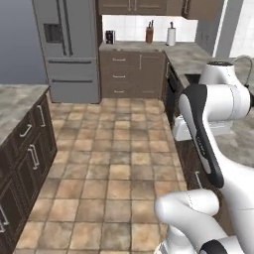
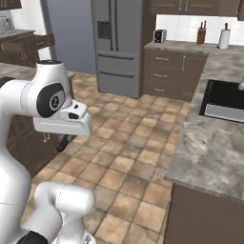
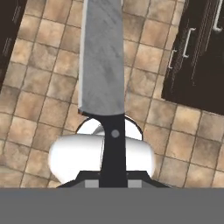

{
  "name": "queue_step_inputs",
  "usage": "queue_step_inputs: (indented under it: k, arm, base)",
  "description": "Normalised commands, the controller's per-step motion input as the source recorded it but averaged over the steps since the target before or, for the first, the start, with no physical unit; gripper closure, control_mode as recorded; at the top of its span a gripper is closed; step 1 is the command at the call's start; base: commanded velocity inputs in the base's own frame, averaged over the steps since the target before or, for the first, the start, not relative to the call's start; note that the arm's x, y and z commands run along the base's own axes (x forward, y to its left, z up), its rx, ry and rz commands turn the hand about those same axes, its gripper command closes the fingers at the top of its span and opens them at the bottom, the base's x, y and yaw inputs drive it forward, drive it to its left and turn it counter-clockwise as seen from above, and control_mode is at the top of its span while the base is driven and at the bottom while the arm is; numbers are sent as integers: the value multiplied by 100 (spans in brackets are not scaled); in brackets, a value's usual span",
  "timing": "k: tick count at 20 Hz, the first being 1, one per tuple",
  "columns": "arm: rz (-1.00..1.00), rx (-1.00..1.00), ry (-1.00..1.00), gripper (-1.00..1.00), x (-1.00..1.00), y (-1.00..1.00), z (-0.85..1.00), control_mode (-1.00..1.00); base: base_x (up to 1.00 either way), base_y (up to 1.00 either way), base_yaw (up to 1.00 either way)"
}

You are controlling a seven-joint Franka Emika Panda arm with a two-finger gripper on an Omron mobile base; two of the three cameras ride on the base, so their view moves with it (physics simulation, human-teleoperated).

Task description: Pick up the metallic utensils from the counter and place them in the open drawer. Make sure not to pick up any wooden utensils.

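Hand view: a metal knife [image 3: 103,57] with a broad grey blade and dark handle stands straight out from the gripper [image 3: 113,177], whose fingers are clamped on the handle. The blade hangs above the tiled floor [image 3: 39,105], between dark cabinet fronts [image 3: 197,57] on either side.

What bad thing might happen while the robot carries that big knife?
1. The knife hangs above the tiled floor; if the grip slips, it may drop there.
2. Its long blade sticks out far ahead, so a wide swing might knock it against the dark cabinet doors.
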Motion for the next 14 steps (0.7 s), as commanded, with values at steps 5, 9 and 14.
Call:
queue_step_inputs:
  k: [5,9,14]
  arm:
    - [0,0,0,100,0,0,0,100]
    - [0,0,0,100,0,0,0,100]
    - [0,0,0,100,0,0,0,100]
  base:
    - [100,100,-42]
    - [100,100,-40]
    - [100,74,-25]
